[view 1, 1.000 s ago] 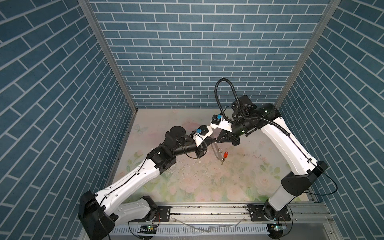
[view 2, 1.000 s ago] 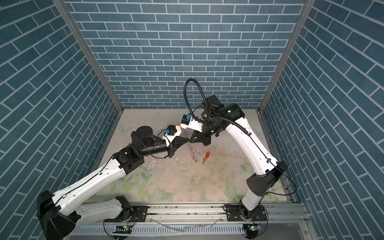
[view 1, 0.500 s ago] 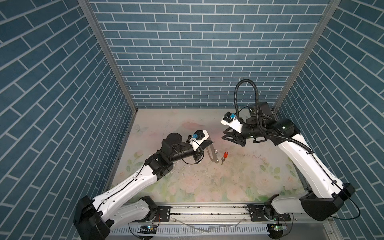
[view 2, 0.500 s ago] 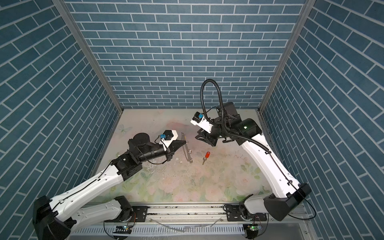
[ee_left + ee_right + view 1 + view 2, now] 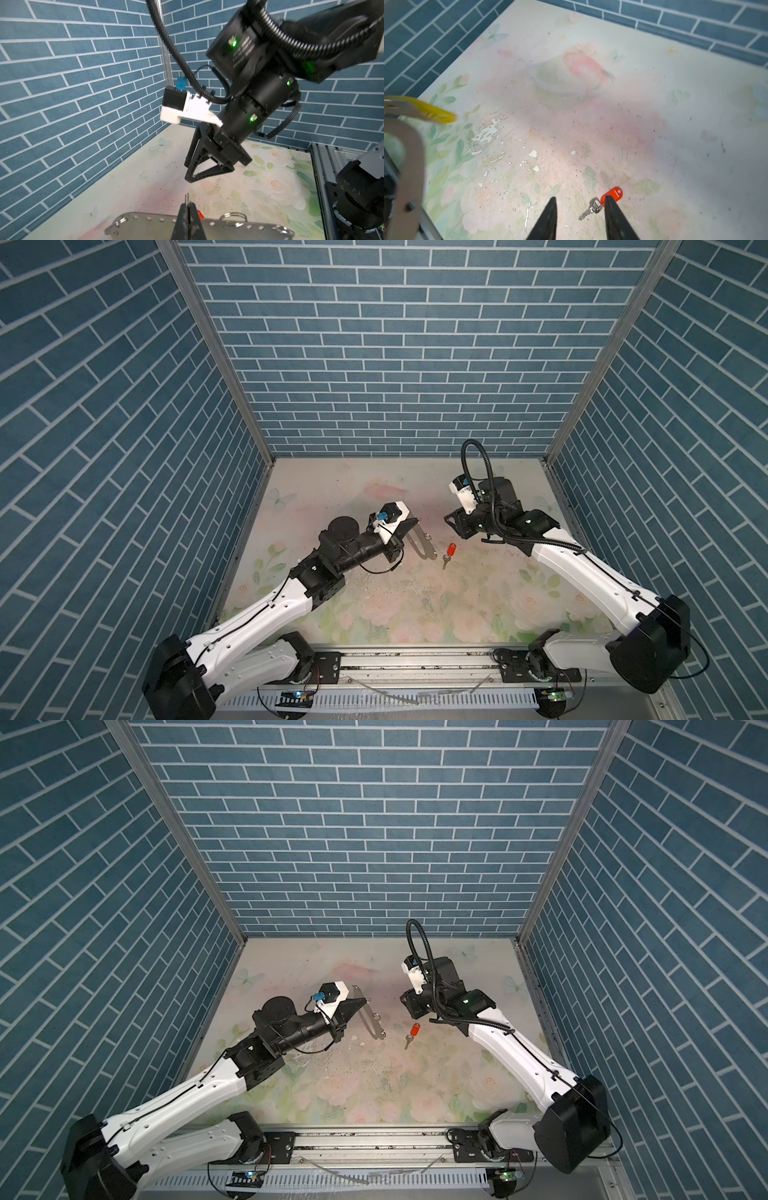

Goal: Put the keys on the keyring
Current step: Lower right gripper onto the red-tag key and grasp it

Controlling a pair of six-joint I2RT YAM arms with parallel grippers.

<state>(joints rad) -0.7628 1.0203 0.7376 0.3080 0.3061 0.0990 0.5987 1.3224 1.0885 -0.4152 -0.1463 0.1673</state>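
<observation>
The worktop [image 5: 374, 605], floral print, is seen unchanged. The right arm [image 5: 582, 568] has been drawn back since a second ago, from the meeting point above the middle toward the right. The left arm [image 5: 270, 605] has been pulled slightly toward the front left corner. The right gripper [image 5: 580, 199] has been drawn clear of the keyring [image 5: 145, 224]; its jaws are now parted, with nothing between them. The left gripper [image 5: 188, 206] is kept clamped on the keyring's riveted edge, the strap held above the worktop just left of the middle. The red-tagged key [image 5: 448, 554] is left lying flat near the middle, not moved. The yellow tag [image 5: 431, 112] is seen blurred beside the keyring's end; whether it is hooked on cannot be told. Print on the right arm's black housing [image 5: 241, 52] is too blurred to be read.
</observation>
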